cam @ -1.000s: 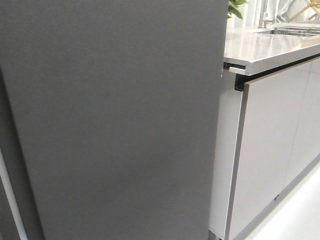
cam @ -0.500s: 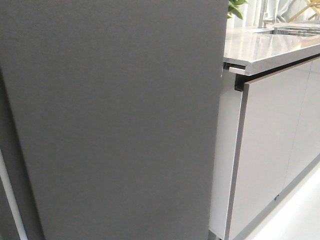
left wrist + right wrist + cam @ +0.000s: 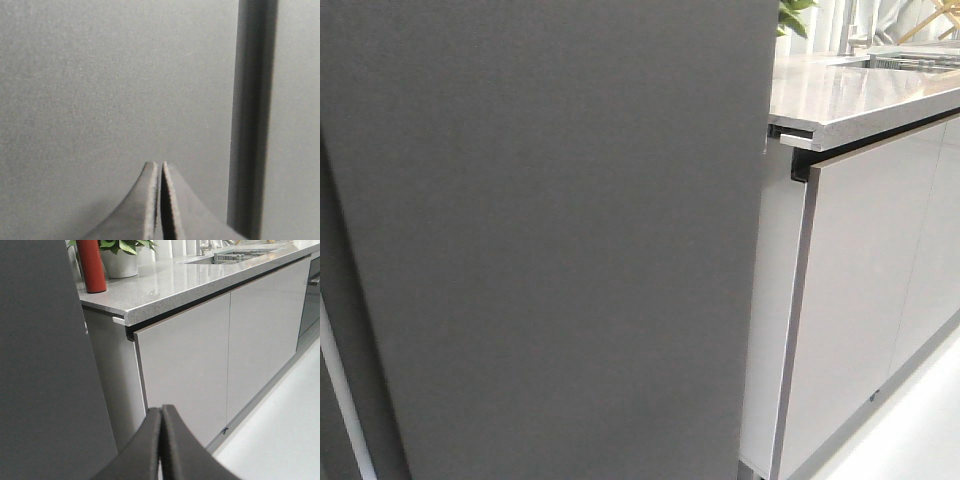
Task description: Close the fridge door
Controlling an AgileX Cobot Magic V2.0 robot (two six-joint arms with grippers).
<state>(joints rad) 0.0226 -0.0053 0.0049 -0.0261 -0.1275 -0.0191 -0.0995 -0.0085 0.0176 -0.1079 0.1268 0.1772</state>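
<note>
With its jaws pressed together and empty, the left gripper (image 3: pixel 161 170) faces the fridge door (image 3: pixel 550 240), whose charcoal face fills the front view beside the cabinet doors (image 3: pixel 860 290); the door appears already shut, and calls for no further push. The right gripper (image 3: pixel 161 415), likewise closed and empty, hangs clear.

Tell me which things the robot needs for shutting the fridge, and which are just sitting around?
Needed for the job:
- big matte dark grey fridge door
- left gripper, shut, pointing at the door

Just sitting around:
- right gripper, shut
- speckled light grey stone countertop
- glossy light grey cabinet doors
- tall red cylinder
- green plant in a white pot
</note>
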